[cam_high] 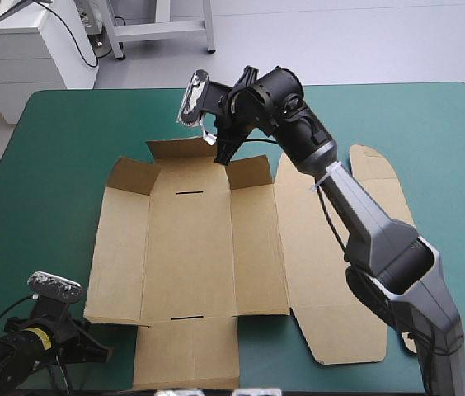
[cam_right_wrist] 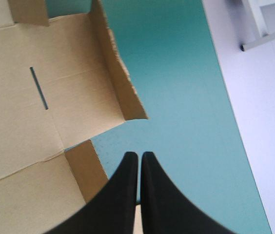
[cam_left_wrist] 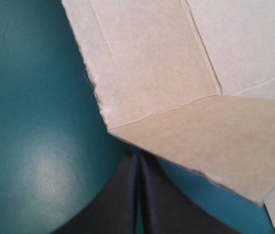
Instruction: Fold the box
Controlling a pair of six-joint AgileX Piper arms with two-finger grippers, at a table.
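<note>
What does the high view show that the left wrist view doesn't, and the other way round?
Only the high view shows the whole brown box spread open, both arms, and the right jaws over its far edge. Only the left wrist view shows the left jaws shut, close to one box corner. Both show box board on the teal-green cover.

One brown box [cam_high: 191, 247], one teal-green cover [cam_high: 59, 165], two grippers: left gripper [cam_left_wrist: 138, 163], right gripper [cam_right_wrist: 140, 158].

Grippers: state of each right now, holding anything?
Left gripper: shut, empty, tips by the box corner.
Right gripper: shut, empty, beside the box's far flap.
</note>
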